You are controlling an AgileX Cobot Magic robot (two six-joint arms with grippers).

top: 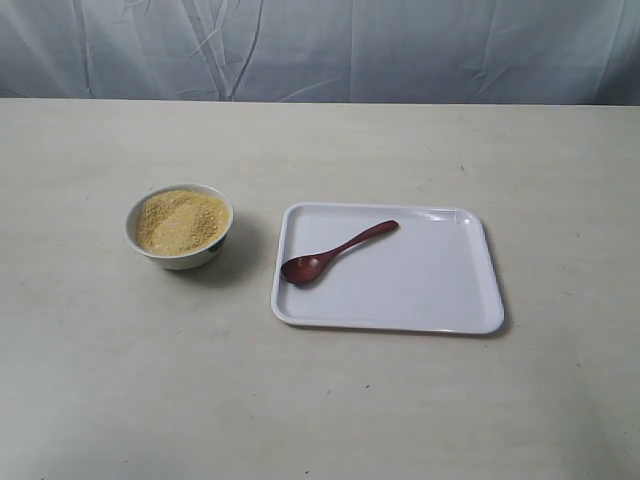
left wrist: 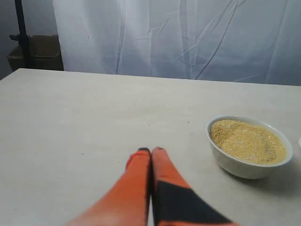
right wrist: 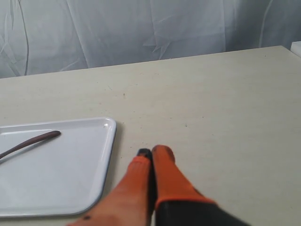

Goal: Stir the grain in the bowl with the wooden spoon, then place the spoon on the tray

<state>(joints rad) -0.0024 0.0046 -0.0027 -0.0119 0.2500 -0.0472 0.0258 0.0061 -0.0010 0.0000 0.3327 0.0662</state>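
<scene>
The white bowl (top: pixel 179 227) holds yellow grain (top: pixel 179 220) and stands left of the white tray (top: pixel 430 300). The dark wooden spoon (top: pixel 335 252) lies on the tray's left half, head toward the front. No arm shows in the exterior view. In the left wrist view my left gripper (left wrist: pixel 151 151) is shut and empty above bare table, with the bowl (left wrist: pixel 235 163) and grain (left wrist: pixel 247 140) off to its side. My right gripper (right wrist: pixel 153 151) is shut and empty beside the tray (right wrist: pixel 70 179); the spoon handle (right wrist: pixel 33 141) lies on the tray.
A wrinkled white curtain (top: pixel 320 45) hangs behind the beige table (top: pixel 320 400). A cardboard box (left wrist: pixel 42 52) and a dark pole (left wrist: pixel 19 28) stand past the table's edge in the left wrist view.
</scene>
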